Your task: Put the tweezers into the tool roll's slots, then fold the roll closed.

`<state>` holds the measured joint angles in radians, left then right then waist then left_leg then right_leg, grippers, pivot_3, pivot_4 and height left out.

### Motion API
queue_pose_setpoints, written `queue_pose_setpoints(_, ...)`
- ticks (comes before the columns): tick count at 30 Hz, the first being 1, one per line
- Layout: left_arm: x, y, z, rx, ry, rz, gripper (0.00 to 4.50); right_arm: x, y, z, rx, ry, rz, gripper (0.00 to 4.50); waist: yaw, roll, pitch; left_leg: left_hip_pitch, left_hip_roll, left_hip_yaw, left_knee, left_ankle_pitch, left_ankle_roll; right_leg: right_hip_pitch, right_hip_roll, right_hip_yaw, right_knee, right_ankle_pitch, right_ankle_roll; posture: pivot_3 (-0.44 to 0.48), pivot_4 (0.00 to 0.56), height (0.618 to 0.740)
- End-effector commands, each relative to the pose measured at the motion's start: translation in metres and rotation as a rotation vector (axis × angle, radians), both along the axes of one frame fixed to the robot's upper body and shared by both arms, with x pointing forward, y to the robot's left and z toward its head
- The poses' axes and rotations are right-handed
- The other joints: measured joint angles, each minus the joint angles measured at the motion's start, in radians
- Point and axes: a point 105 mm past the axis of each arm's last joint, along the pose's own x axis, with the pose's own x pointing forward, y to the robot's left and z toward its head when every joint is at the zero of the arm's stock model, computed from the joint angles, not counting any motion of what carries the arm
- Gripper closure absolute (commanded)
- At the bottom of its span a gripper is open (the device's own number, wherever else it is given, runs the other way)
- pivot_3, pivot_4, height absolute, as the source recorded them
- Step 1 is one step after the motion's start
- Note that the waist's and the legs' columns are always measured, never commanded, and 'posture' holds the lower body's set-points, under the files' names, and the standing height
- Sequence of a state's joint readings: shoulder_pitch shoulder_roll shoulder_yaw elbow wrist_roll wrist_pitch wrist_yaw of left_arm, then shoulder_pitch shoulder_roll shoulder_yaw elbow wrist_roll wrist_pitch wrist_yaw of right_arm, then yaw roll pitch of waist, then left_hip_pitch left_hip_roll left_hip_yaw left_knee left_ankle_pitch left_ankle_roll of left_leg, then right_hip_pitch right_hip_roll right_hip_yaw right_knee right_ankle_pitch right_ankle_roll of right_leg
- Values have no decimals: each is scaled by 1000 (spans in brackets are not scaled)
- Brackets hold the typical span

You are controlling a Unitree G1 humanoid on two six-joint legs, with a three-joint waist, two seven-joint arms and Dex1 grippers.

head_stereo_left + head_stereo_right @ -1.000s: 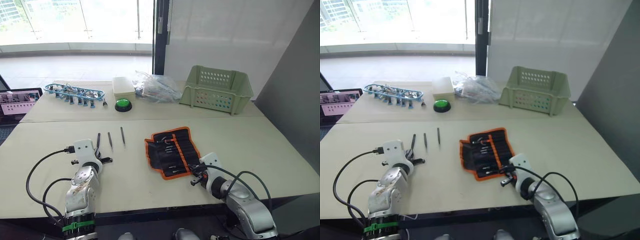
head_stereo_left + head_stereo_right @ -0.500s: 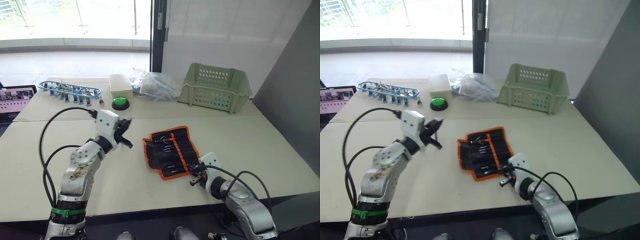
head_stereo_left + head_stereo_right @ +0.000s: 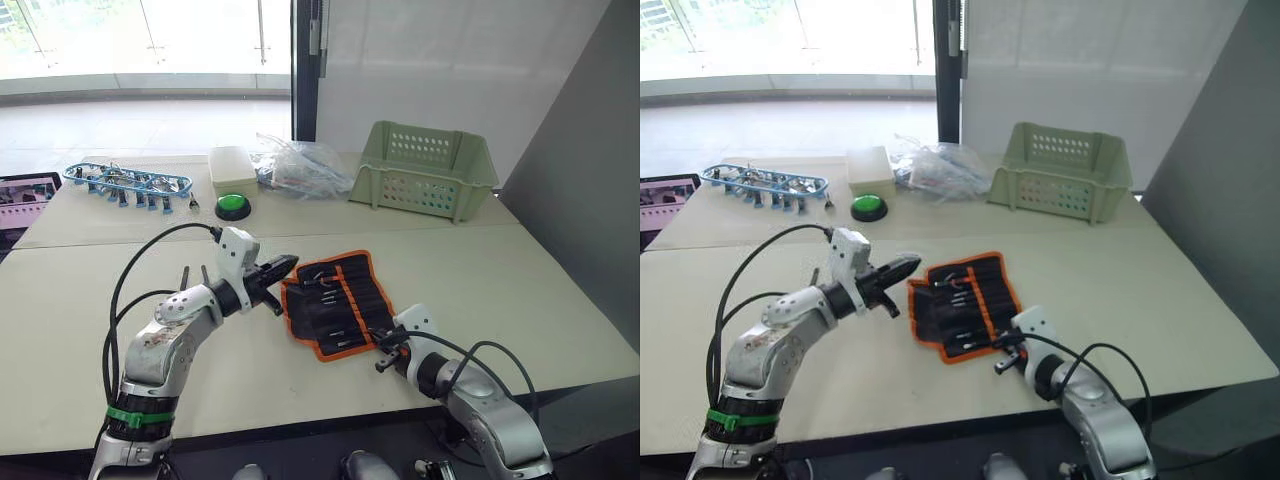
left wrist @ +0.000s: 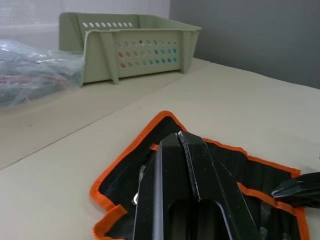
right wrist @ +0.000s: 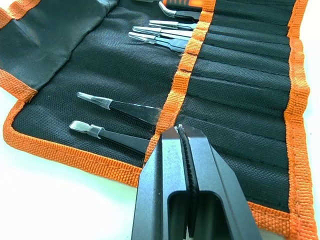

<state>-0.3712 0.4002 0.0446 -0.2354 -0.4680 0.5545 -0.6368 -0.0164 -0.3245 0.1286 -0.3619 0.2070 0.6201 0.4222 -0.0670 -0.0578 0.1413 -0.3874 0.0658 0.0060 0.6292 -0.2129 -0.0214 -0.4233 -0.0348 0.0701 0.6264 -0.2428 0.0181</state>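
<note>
The tool roll (image 3: 335, 300) lies open on the table, black with orange edging and a centre stripe (image 5: 187, 65). Several tweezers (image 5: 125, 107) are tucked in its slots. Three loose tweezers (image 3: 184, 277) lie on the table behind my left arm. My left gripper (image 3: 283, 265) hovers at the roll's left edge, shut, and no tweezers show between its fingers (image 4: 170, 165). At the roll's near right corner my right gripper (image 3: 383, 352) is shut too, its tip (image 5: 179, 129) over the centre stripe.
A green plastic basket (image 3: 423, 170) stands at the back right. A plastic bag (image 3: 300, 170), a white box (image 3: 232, 168), a green button (image 3: 233, 207) and the blue rack of clips (image 3: 125, 183) line the far table. A screen (image 3: 22, 195) sits at far left.
My left arm lifted from beside the loose tweezers and swung right to the roll's left edge. The right gripper stayed put. The camera shifted slightly.
</note>
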Motion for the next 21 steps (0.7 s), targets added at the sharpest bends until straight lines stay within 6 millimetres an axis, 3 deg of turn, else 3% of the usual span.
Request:
queue_pose_setpoints(1,9,36,2,-6,-11,176,4467,-8,-6,-35,-48,141,-25,4500,-1,1,0,0,0,0,0,0,0,0,0,0,0,0,0,0,150,724)
queue_pose_setpoints(6,0,97,-13,-42,9,460,4467,-9,-9,-35,-54,139,-30,4500,-3,1,1,2,1,0,-2,0,0,0,0,0,0,0,0,0,150,724)
queue_pose_setpoints(10,-21,145,-21,-43,23,694,3331,-12,-11,-36,-59,144,-33,4500,1,1,2,2,1,0,-2,0,0,0,-1,0,0,0,-1,0,150,724)
queue_pose_setpoints(13,-30,155,-29,-35,62,758,2347,-13,-12,-36,-61,148,-28,4500,11,-1,4,2,1,0,-2,-5,-8,-1,-3,-1,0,-1,-1,0,150,724)
queue_pose_setpoints(19,-36,151,-53,-20,169,785,390,-12,-13,-37,-67,151,-19,4500,22,-2,4,3,1,2,-2,-6,-10,-1,-7,-2,-10,-1,-1,0,150,724)
queue_pose_setpoints(21,-29,150,-64,-12,216,803,390,-12,-12,-37,-67,152,-16,4500,22,-2,4,2,2,2,-2,-6,-10,0,-7,-4,-13,0,-1,0,150,724)
